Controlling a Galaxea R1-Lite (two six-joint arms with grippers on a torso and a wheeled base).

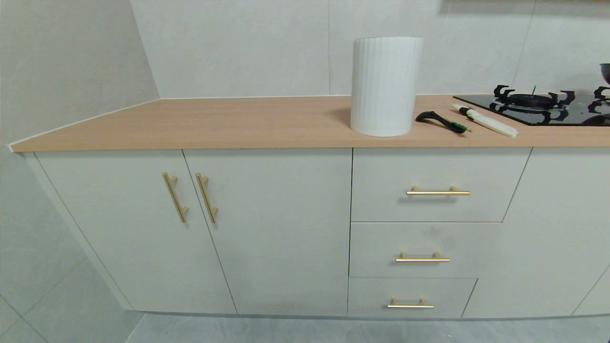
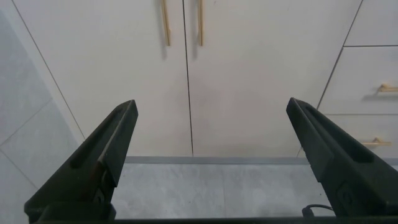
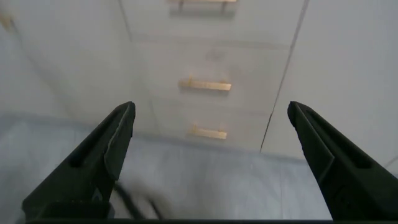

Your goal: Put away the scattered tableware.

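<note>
Black-handled tool (image 1: pixel 442 121) and pale knife-like utensil (image 1: pixel 484 120) lie flat on counter (image 1: pixel 238 124), just beside each other, between white ribbed holder (image 1: pixel 385 85) and stove (image 1: pixel 533 102). Likely light, stiff and smooth, so pinch across the handles. Left gripper (image 2: pixel 210 109) and right gripper (image 3: pixel 210 107): fingers spread wide, holding nothing, facing cabinet fronts (image 2: pixel 249 74).

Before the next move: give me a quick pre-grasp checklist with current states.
1. Left gripper open and empty: ok.
2. Right gripper open and empty: ok.
3. Black-handled utensil and white utensil lying free on the countertop: ok.
4. White ribbed container upright beside them: ok.
5. Container's top open: cannot tell.
6. Grippers at counter height: not ok, both face the lower cabinet fronts.
</note>
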